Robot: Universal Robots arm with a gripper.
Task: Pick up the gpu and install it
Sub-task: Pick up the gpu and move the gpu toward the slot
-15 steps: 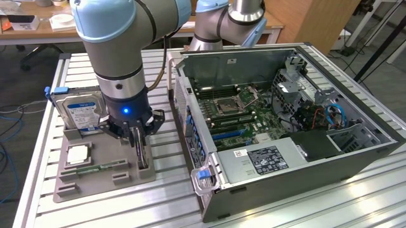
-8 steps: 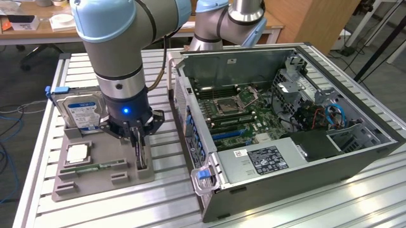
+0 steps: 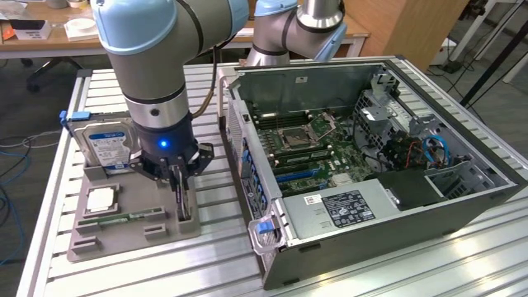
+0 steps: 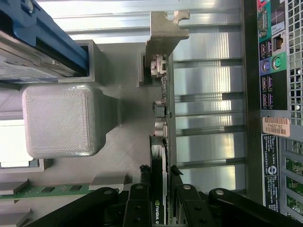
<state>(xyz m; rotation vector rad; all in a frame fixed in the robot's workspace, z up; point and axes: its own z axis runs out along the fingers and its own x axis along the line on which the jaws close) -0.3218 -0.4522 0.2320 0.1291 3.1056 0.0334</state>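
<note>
Your claw [image 4: 160, 171] is closed on the gpu [image 4: 164, 118]. In the wrist view you can see its two fingers [image 4: 139, 201] pressed one against each face of the card. The gpu stands on edge in a slot of the grey tray [image 3: 123, 240], along the tray's edge that faces the computer case [image 3: 396, 238]. Its silvery bracket [image 4: 163, 35] is at the end away from the claw. Between the fingers the card's edge carries a small green logo and the word NVIDIA.

Little of the writing is legible. The hard drive [image 3: 107, 145] has a blue-and-white label whose text cannot be made out. Inside the case a black label [image 3: 348, 208] with white print and a white sticker [image 3: 312, 199] with a red mark lie side by side; neither can be read. On the case's rear panel a tan sticker [image 4: 275, 126] bears a dark code that cannot be read.

On the tray you have one gpu, one hard drive standing upright at the end toward the back of the exterior view, one silver processor chip [image 3: 100, 199] and one green memory stick [image 3: 123, 218]. One tray and one open case stand on the slatted table [image 3: 165, 272], the tray toward the table's edge at the exterior view's left.
</note>
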